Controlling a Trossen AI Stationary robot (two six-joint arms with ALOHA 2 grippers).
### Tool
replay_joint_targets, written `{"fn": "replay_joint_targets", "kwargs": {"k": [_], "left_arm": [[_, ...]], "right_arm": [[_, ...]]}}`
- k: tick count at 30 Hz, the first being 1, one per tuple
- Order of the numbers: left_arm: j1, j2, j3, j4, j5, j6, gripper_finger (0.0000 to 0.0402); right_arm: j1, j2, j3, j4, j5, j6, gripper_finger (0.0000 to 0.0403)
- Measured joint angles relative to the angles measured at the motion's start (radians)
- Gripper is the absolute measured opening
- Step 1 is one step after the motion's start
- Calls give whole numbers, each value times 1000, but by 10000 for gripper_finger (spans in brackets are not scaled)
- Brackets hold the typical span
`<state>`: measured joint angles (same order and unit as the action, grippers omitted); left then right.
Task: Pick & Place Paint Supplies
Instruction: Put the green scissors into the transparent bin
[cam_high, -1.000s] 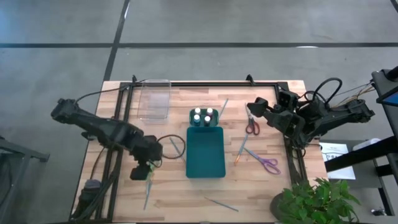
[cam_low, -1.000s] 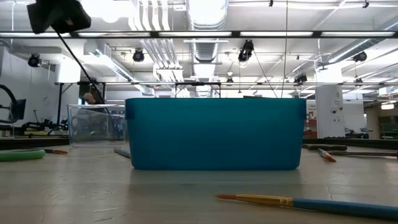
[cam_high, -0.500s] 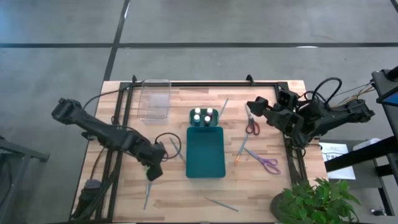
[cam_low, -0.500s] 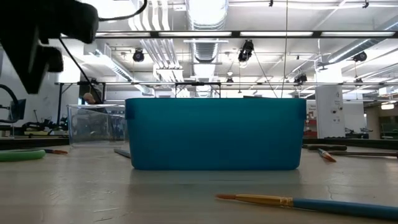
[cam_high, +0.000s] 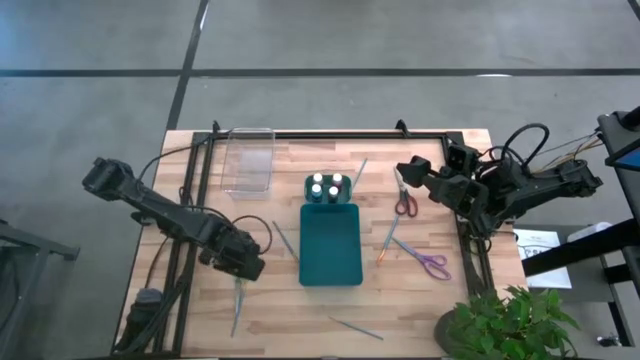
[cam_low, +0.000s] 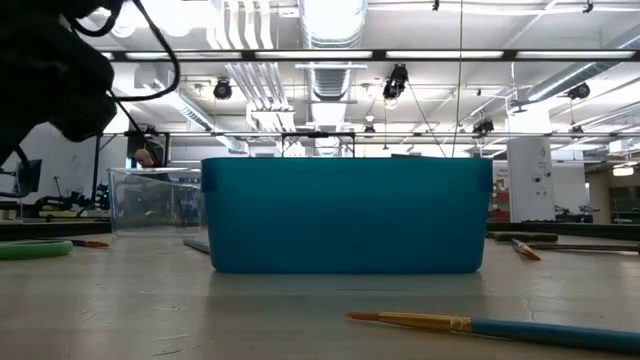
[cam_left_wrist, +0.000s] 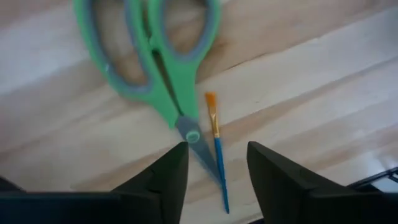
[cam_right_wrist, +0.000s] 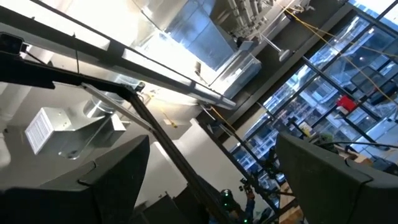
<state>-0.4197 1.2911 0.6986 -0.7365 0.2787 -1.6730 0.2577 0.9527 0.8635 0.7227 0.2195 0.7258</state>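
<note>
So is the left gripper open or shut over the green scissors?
Open. The left gripper has a clear gap between its fingers, with the green scissors and a brush lying untouched on the table below.

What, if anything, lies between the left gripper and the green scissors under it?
Nothing visible blocks it. The left gripper is open directly over the green scissors, with only a thin blue brush lying alongside the blades, between the fingers.

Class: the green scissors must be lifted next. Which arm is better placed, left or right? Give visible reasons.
Left. The left gripper hangs open directly above the green scissors and a blue brush. The right gripper waits across the teal tray, beside the red scissors.
</note>
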Motion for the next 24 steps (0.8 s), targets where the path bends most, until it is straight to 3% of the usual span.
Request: {"fn": "replay_joint_targets", "kwargs": {"k": [10, 16, 24], "left_arm": [[-32, 0, 1, 6, -67, -125, 126], [18, 2, 12, 46, -153, 117, 125], [118, 15, -40, 62, -121, 157, 125]], "right_arm": [[3, 0, 0, -1, -18, 5, 344], [7, 0, 0, -1, -19, 1, 344], [7, 0, 0, -1, -19, 9, 344]]}}
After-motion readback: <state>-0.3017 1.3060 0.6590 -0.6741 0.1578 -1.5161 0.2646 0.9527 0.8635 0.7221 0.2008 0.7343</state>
